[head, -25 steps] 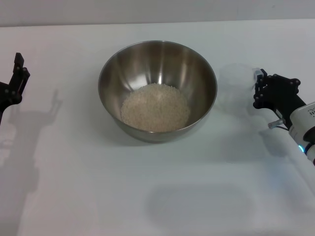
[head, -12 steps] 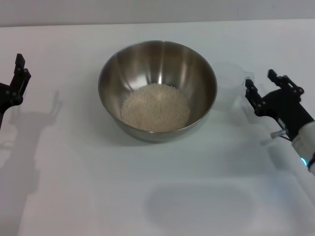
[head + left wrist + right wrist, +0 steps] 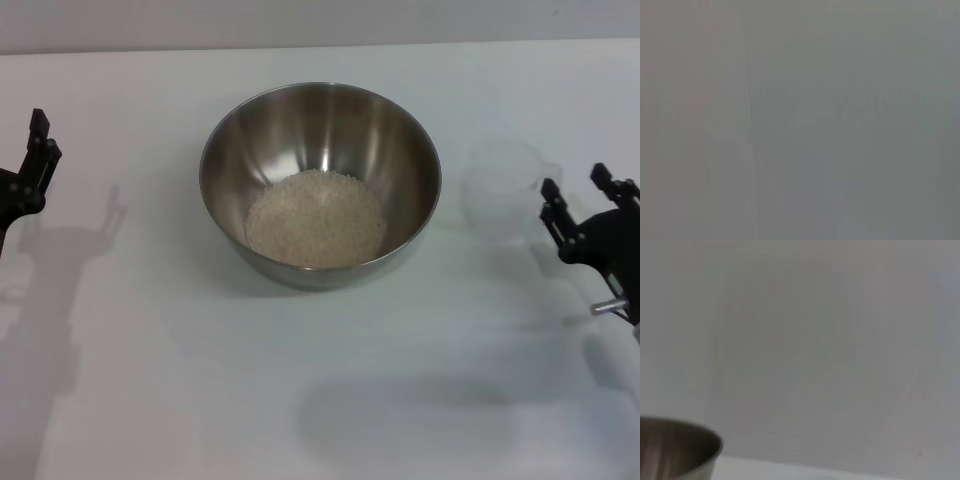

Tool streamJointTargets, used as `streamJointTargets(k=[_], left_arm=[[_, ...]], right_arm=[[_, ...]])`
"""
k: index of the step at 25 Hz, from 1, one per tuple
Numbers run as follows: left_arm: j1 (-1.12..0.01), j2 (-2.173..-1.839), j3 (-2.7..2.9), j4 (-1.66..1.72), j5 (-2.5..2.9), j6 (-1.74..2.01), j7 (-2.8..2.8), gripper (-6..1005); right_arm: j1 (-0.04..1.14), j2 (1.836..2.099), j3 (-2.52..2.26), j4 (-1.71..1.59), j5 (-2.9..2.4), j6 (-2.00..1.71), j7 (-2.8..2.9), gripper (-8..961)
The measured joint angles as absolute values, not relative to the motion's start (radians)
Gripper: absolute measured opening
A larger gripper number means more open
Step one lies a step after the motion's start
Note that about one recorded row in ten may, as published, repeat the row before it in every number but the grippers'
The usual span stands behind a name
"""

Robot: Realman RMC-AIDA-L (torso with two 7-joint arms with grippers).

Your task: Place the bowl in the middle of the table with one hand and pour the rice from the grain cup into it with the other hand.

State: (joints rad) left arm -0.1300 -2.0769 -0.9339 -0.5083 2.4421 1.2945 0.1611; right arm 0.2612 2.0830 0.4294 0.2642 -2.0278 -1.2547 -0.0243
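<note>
Bowl [image 3: 320,185] sits upright near the middle of the table [image 3: 150,400], and the rice [image 3: 316,218] lies as a pale heap in its bottom. Both halves of the task look done, judging from how things lie.

Grain cup [image 3: 503,188] stands upright on the table just to the right of the bowl, apart from its rim, and looks empty (clear plastic, hard to read against the white top). Handle points right, toward the right gripper.

Right gripper [image 3: 585,212] is on the far side of the cup from the bowl, with a finger caught on the cup's handle, dragging the cup along. Its two fingers are spread, with nothing between them. The cup lies straight ahead of the finger gap, toward the bowl, so this arm is by far the nearer one to it.

Left gripper [image 3: 36,150] hangs well to the left of the bowl at the table's edge. Its fingers are open.

Right wrist view catches only a slice of the bowl rim [image 3: 680,450]; left wrist view shows nothing usable.

Likely next move is the right arm clearing away from the cup; only risk is dragging it further.
</note>
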Motion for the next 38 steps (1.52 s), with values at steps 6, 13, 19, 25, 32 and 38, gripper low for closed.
streamJointTargets(k=[6, 13, 19, 25, 32, 38], left_arm=[[-0.129, -2.077, -0.939, -0.509, 2.442, 1.294, 0.161, 834], [-0.127, -2.077, -0.937, -0.507, 2.442, 1.295, 0.161, 834], [-0.131, -2.077, -0.937, -0.507, 2.442, 1.294, 0.161, 834], [-0.133, -2.077, -0.936, -0.507, 2.442, 1.293, 0.161, 834], [-0.134, -2.077, -0.934, -0.505, 2.442, 1.289, 0.161, 834], [-0.127, -2.077, -0.934, -0.505, 2.442, 1.288, 0.161, 834]], right_arm=[[0.222, 2.083, 0.424, 0.252, -2.028, -1.372, -0.018, 585], [0.212, 2.083, 0.432, 0.243, -2.017, -1.396, -0.017, 586], [0.193, 2.083, 0.442, 0.242, -1.995, -1.428, 0.005, 585], [0.122, 2.086, 0.451, 0.242, -1.935, -1.541, 0.017, 585], [0.067, 2.085, 0.451, 0.243, -1.853, -1.634, 0.02, 584], [0.011, 2.088, 0.419, 0.256, -1.847, -1.676, 0.02, 584]])
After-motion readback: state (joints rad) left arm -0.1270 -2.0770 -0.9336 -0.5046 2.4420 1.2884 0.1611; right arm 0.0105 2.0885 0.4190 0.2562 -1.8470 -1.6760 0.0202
